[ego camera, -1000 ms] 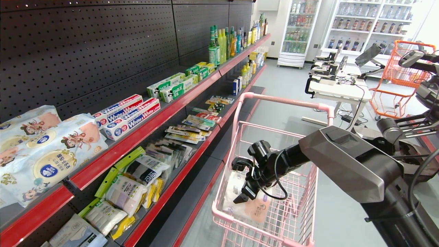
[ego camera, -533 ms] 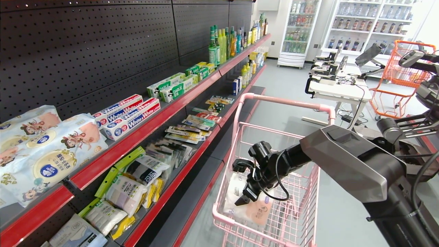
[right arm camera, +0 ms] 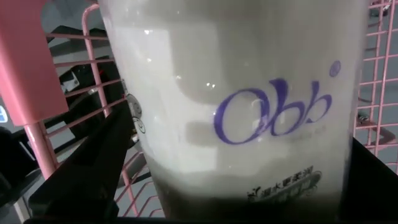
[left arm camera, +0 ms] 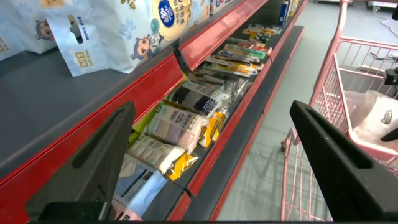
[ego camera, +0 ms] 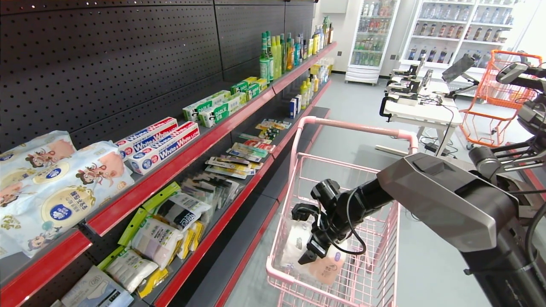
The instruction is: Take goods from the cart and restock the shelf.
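Noted right gripper (ego camera: 309, 253) low inside pink cart (ego camera: 354, 126), fingers (right arm camera: 81, 168) spread astride white pack (right arm camera: 249, 124) lying directly beneath, long axis unresolved; left gripper (left arm camera: 211, 112) likewise spread, well away beside shelf (ego camera: 179, 164).

Right hand (ego camera: 309, 256) now shifted slightly sideways inside the pink cart (ego camera: 354, 124), the white pack (ego camera: 292, 249) still beneath it

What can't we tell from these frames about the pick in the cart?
- Head view: whether the right gripper touches the white pack; its wrist and cables hide the far finger.
- Right wrist view: the pack's full outline and the pink cart floor; the pack sits close and runs past the picture's edges.
- Left wrist view: the cart's other contents; a finger of the left gripper and the picture's edge cut it off.
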Robot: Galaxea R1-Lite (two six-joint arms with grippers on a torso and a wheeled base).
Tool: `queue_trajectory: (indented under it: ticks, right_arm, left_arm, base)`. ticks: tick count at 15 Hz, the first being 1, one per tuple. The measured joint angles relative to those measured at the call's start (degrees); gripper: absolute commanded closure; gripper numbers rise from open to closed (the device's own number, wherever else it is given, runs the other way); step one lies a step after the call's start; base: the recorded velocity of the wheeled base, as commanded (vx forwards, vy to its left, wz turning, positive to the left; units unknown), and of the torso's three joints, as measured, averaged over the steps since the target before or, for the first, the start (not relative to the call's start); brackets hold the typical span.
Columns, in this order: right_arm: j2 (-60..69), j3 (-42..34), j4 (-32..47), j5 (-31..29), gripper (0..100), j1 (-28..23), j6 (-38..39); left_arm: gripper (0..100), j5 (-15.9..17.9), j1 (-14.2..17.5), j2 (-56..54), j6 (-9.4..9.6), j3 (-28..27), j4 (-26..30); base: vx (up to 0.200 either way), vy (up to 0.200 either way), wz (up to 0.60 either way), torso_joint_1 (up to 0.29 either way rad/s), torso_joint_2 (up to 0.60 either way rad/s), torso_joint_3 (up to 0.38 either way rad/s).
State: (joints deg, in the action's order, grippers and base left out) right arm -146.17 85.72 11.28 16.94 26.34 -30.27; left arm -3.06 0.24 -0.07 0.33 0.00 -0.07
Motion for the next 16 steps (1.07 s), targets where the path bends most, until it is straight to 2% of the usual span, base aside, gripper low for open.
queue_trajectory:
  ticks: [2,11,16]
  right_arm:
    - [0.46,-0.09,1.96,-0.34,0,0.22,-0.62]
    - [0.74,-0.23,2.07,-0.72,0,0.52,-0.44]
    - [0.72,3.13,1.85,-0.59,0,0.63,-0.40]
  left_arm:
    - [0,0.00,0.00,0.00,0.00,0.00,0.00]
    - [0,0.00,-0.04,0.00,0.02,0.00,0.00]
    - [0,0.02,0.00,0.00,0.02,0.00,0.00]
  base:
    - [0.000,0.000,0.00,0.000,0.00,0.000]
    - [0.000,0.000,0.00,0.000,0.00,0.000]
    - [0.000,0.000,0.00,0.000,0.00,0.000]
